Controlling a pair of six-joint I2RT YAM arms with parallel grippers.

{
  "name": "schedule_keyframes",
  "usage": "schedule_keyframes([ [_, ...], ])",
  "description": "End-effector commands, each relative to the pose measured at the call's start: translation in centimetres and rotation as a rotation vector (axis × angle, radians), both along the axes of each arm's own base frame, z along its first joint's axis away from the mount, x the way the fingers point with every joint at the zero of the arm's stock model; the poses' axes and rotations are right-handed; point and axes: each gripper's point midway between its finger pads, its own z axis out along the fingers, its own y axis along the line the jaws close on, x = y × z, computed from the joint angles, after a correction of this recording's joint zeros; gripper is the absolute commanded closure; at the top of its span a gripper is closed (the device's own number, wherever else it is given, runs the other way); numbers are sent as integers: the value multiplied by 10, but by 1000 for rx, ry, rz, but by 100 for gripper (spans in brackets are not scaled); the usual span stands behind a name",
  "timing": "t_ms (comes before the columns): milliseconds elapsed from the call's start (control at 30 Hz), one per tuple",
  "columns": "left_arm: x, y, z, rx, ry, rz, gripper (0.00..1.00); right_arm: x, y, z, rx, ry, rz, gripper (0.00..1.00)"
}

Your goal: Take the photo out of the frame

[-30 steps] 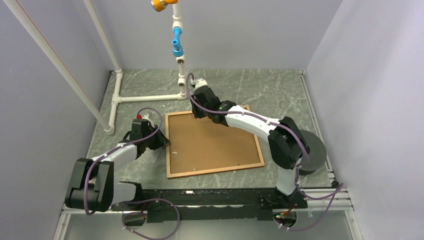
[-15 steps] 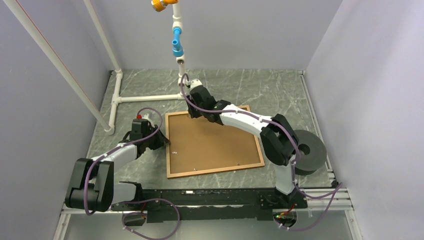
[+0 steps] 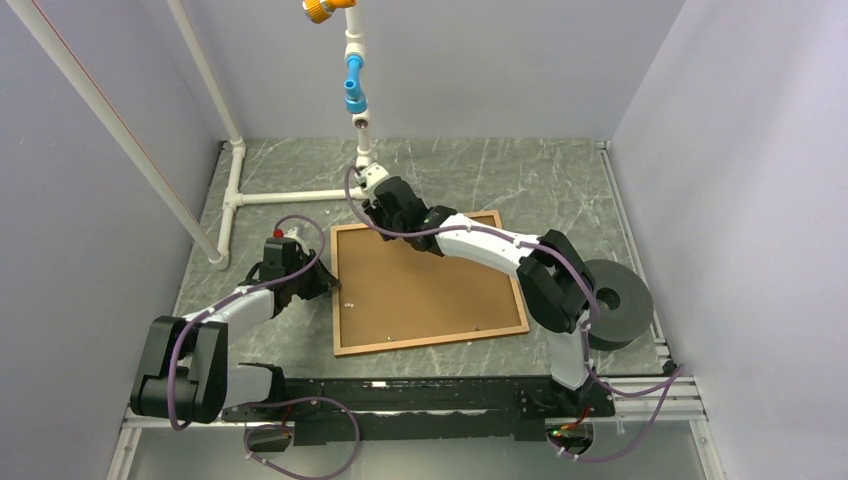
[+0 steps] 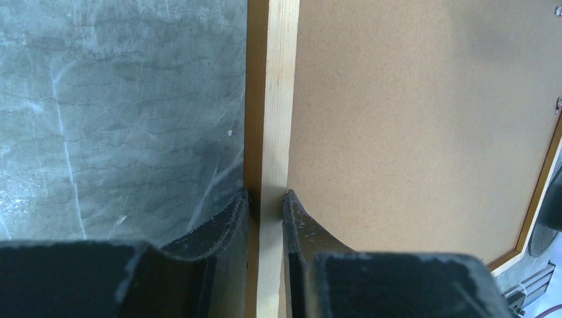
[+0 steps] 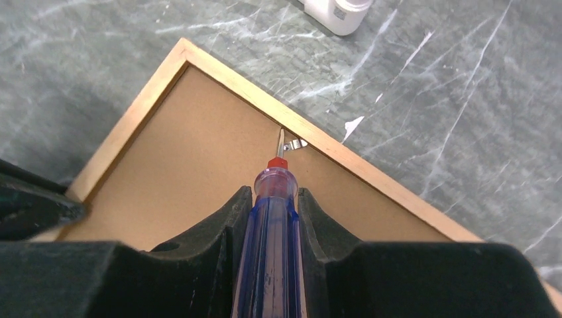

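At the far left corner of the frame (image 5: 136,110): right gripper (image 5: 275,195) clamped on a screwdriver (image 5: 272,252), tip at a metal tab (image 5: 295,144).
Over the last second the right arm slid left along the far rail. Left gripper (image 4: 265,199) pinches the left rail, unmoved. Frame lies back-up on the table (image 3: 560,190), backing board (image 3: 425,290) showing.

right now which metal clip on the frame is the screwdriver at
The clip on the frame's far rail, by its far-left corner: the screwdriver tip is at it. The left-rail clip and near-rail clip lie well away.
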Motion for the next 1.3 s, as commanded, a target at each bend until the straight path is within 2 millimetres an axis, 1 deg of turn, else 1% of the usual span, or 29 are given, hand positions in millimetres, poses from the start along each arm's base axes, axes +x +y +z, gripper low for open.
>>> schedule_keyframes([
  [0, -11, 2, -14, 24, 35, -23, 100, 8, -10, 7, -136, -132, 132, 100],
  [133, -11, 1, -14, 16, 38, -24, 100, 8, -11, 0, -233, -147, 213, 100],
  [267, -11, 1, -13, 18, 36, -23, 100, 3, -12, -1, -269, -166, 302, 100],
  [533, -12, 1, -13, 14, 38, -24, 100, -4, -22, -24, -391, -169, 445, 100],
  [667, -12, 1, -14, 17, 41, -20, 100, -10, -25, -25, -403, -167, 503, 100],
  [767, -12, 2, -15, 19, 47, -13, 100, -11, -28, -23, -415, -179, 509, 100],
  [1033, -12, 3, -16, 26, 49, -8, 100, -11, -46, -25, -460, -165, 488, 100],
  [1267, -11, 4, -16, 28, 49, -5, 100, -17, -54, -25, -455, -143, 483, 100],
])
